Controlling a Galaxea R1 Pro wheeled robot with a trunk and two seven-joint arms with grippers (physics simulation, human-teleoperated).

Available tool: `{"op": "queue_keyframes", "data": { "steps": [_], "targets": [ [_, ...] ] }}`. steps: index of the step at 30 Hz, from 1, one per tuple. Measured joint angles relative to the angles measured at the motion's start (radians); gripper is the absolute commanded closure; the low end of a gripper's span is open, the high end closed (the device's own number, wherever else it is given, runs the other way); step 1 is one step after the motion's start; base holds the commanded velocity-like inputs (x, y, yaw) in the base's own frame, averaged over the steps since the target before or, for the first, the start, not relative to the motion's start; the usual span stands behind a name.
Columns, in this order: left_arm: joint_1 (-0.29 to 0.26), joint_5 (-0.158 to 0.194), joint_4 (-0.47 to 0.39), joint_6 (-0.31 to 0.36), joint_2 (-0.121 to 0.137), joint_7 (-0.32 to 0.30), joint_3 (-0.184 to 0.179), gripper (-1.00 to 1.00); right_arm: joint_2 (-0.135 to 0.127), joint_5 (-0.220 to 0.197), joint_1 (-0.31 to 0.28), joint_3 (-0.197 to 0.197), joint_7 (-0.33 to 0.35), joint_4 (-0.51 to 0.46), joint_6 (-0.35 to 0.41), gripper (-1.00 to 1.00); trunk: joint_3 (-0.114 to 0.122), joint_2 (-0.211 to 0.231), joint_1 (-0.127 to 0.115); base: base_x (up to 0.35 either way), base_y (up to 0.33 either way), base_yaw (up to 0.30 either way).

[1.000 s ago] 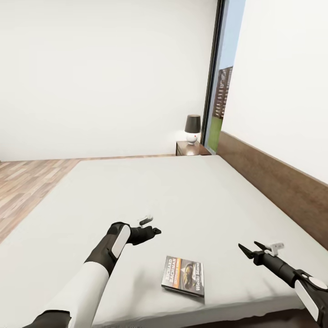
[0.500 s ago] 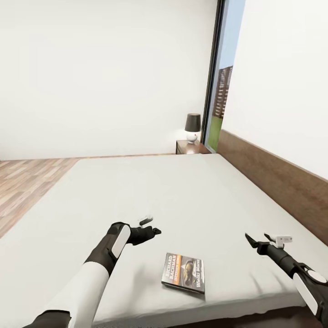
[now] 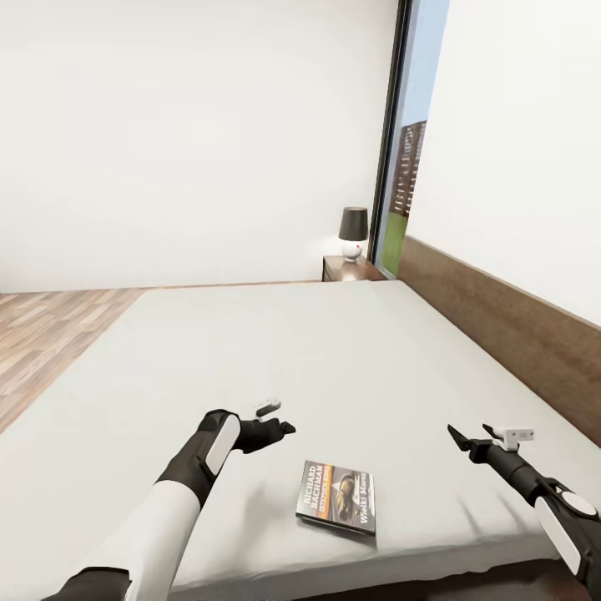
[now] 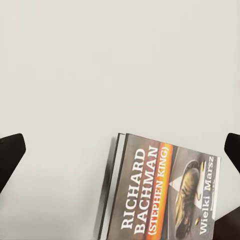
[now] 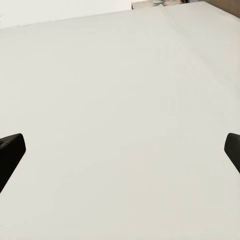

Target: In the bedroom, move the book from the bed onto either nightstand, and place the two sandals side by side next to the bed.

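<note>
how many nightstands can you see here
1. The nightstand stands at the far side of the bed, by the window, with a lamp on it. Another may sit out of frame.

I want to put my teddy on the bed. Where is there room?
Nearly all of the bed is bare: the whole stretch from the headboard side across to the floor side, up to the nightstand. Only the near edge is busy, with the book between the left gripper and right gripper.
</note>
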Motion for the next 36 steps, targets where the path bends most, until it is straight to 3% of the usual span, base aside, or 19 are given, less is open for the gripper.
{"op": "queue_keyframes", "data": {
  "steps": [15, 28, 33, 36],
  "targets": [
    [0.0, -0.001, -0.012, 0.0, 0.0, -0.004, -0.007, -1.0, 0.004, 0.001, 0.0, 0.002, 0.0, 0.0, -0.001, -1.0, 0.0, 0.0, 0.0, 0.0, 0.0, 0.0],
    [0.0, 0.0, -0.005, -0.042, 0.0, -0.014, -0.007, -1.0, 0.005, 0.007, 0.0, 0.001, -0.004, 0.001, -0.001, -1.0, 0.0, 0.0, 0.0, 0.032, 0.0, 0.0],
    [0.0, -0.004, -0.003, -0.044, 0.0, -0.123, -0.01, -1.0, 0.006, 0.007, 0.0, 0.002, -0.005, 0.001, -0.001, -1.0, 0.0, 0.0, 0.0, 0.154, 0.0, 0.0],
    [0.0, -0.006, -0.003, -0.045, 0.0, -0.176, -0.036, -1.0, 0.006, 0.007, 0.0, 0.002, -0.004, 0.001, -0.001, -1.0, 0.0, 0.0, 0.0, 0.071, 0.0, 0.0]
  ]
}}
